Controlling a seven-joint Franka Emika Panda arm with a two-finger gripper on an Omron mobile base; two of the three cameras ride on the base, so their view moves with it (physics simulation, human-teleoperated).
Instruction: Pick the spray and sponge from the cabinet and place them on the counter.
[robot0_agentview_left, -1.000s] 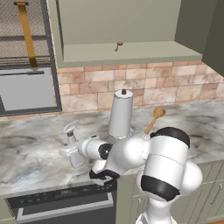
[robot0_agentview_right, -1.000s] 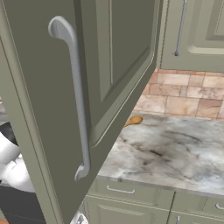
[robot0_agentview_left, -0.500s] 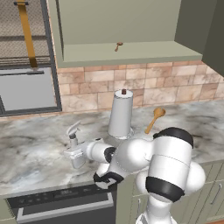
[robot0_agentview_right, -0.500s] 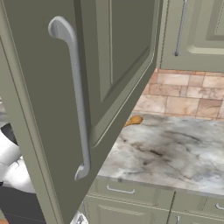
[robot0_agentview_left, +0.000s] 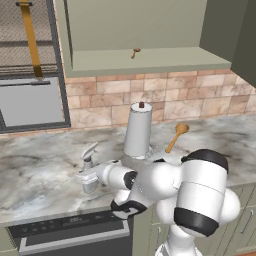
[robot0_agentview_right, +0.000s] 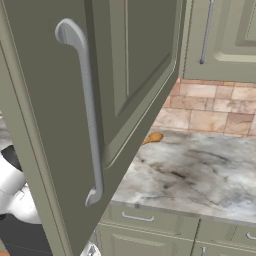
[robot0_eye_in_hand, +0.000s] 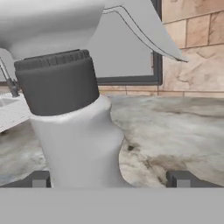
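The spray (robot0_agentview_left: 89, 153), a pale bottle with a trigger head, stands upright on the marble counter (robot0_agentview_left: 35, 175) left of the arm. My gripper (robot0_agentview_left: 88, 181) is at its lower body, open, jaws on either side. In the hand view the spray (robot0_eye_in_hand: 74, 131) with its dark collar rises close up between the fingertips (robot0_eye_in_hand: 179, 178), nearer the left one, and a gap shows on the right. The cabinet (robot0_agentview_left: 140, 30) hangs open above, and its door (robot0_agentview_right: 115, 80) swings out in the right base view. The sponge is out of view.
A white paper-towel roll (robot0_agentview_left: 137, 131) and a wooden spoon (robot0_agentview_left: 176, 136) stand behind the arm on the counter (robot0_agentview_right: 200, 170). A wire-mesh unit with an orange strap (robot0_agentview_left: 30, 40) is at the left. A dark appliance front (robot0_agentview_left: 70, 232) sits below the counter edge.
The jaws have opened wide and let go of the spray, which stands on the counter. The hand and bottle sit slightly further right than a second ago.
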